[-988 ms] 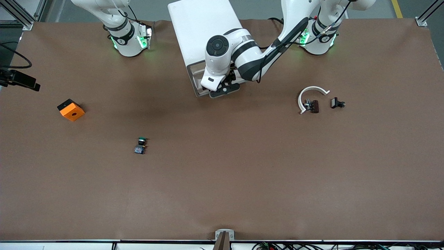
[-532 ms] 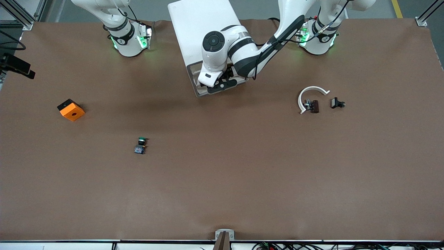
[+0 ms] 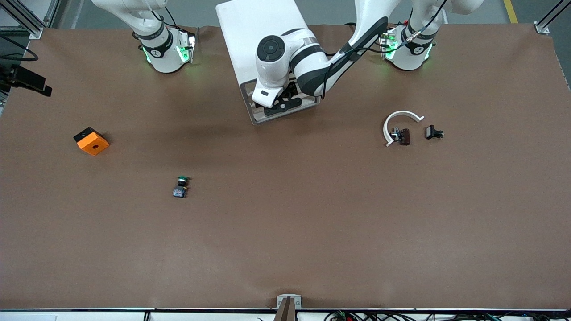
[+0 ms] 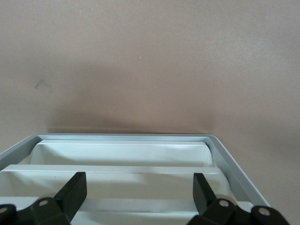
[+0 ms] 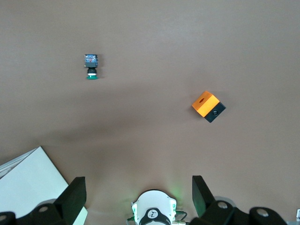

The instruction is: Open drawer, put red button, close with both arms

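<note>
The left arm reaches in from its base and has its left hand (image 4: 138,197) parked right over the top drawer (image 3: 254,117) of the white cabinet (image 3: 258,31). That drawer is still shut, and the wrist view looks down along the cabinet's white drawer fronts with a grey rim around them. Fingers (image 4: 72,190) are spread wide with nothing between them.

The right hand (image 5: 138,197) is up high over the right arm's end of the worktop (image 3: 312,223), its fingers splayed and empty too, just waiting there (its camera looks down on its own base with the green lights).

No red button visible in any view, so I can't say where it is. What does show is the green-capped button (image 3: 180,187) lying on its side out on the open worktop, well apart from the cabinet and nearer the front camera. An orange block (image 3: 91,141) sits toward the right arm's end. Toward the left arm's end there's a white curved piece (image 3: 398,117) with a small dark part (image 3: 403,136) touching it, plus another small black clip (image 3: 433,132) just beside.
</note>
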